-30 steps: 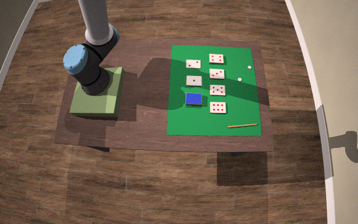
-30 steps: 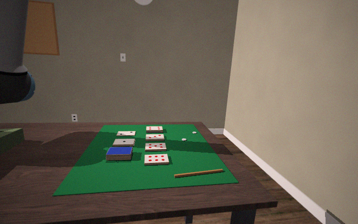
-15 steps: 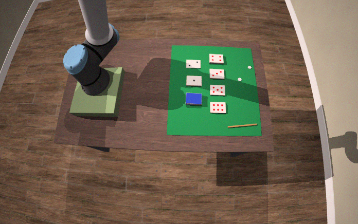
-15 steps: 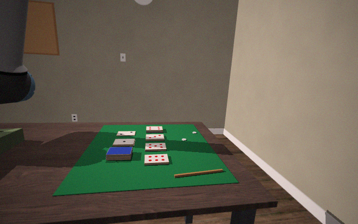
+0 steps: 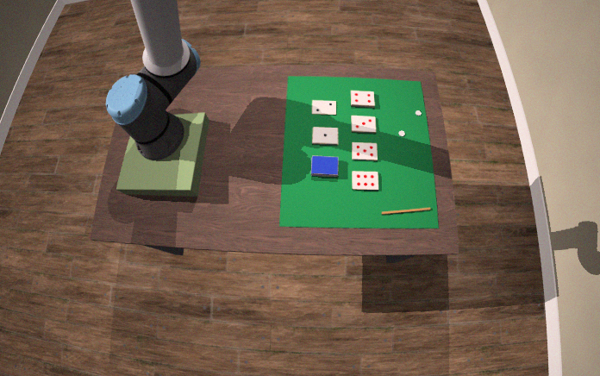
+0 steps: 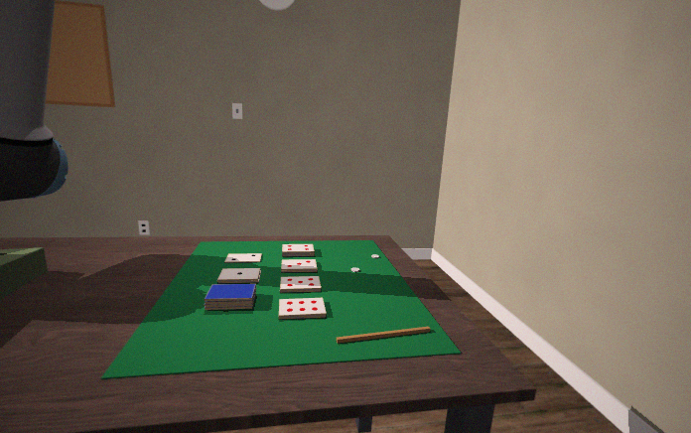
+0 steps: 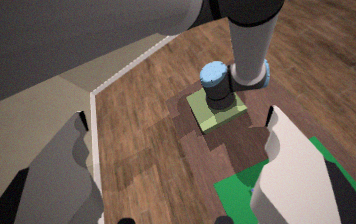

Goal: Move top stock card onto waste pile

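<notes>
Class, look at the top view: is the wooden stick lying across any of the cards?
No. The wooden stick lies alone on the green mat, apart from the six-pip card, the closest to it.

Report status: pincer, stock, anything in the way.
Pincer open, empty, high above the table. Blue-backed stock untouched; top card still on. Nothing blocking the stock.

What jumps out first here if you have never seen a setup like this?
A bright green mat covers the right half of a dark wooden table, with white dotted cards in two columns and one blue-backed stack in the left column. A wooden stick lies near the mat's edge. Left of the mat, the grey arm rises from a green base.
</notes>
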Controlling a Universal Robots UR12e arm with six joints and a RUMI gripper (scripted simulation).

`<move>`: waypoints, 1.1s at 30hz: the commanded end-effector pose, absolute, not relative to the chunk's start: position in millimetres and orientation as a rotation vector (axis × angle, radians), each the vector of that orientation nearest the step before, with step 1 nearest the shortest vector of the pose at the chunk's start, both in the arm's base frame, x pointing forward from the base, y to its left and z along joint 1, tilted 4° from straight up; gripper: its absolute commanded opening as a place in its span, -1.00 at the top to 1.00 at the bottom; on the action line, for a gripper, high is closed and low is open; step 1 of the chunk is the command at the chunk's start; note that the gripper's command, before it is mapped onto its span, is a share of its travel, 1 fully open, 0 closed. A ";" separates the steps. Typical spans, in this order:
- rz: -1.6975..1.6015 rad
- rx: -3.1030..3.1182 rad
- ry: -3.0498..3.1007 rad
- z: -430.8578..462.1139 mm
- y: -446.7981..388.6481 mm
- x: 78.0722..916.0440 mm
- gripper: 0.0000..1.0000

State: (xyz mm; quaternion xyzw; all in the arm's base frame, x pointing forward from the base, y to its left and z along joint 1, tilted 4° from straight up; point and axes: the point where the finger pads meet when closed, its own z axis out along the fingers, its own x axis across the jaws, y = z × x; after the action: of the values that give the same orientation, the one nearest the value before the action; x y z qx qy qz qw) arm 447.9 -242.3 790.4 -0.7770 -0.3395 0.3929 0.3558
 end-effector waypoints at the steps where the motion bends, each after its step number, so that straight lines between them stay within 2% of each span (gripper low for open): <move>1: 0.988 -2.025 -0.894 767.5 -247.4 458.4 -1.00; 12: 0.891 -2.084 -0.958 683.7 -264.8 496.8 -1.00; 33: 0.563 -2.251 -1.223 402.0 -291.8 587.0 -1.00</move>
State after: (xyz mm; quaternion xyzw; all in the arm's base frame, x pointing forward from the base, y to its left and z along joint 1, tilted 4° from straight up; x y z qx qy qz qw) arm 574.9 -289.9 449.8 -0.8250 -0.4343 0.2337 0.2759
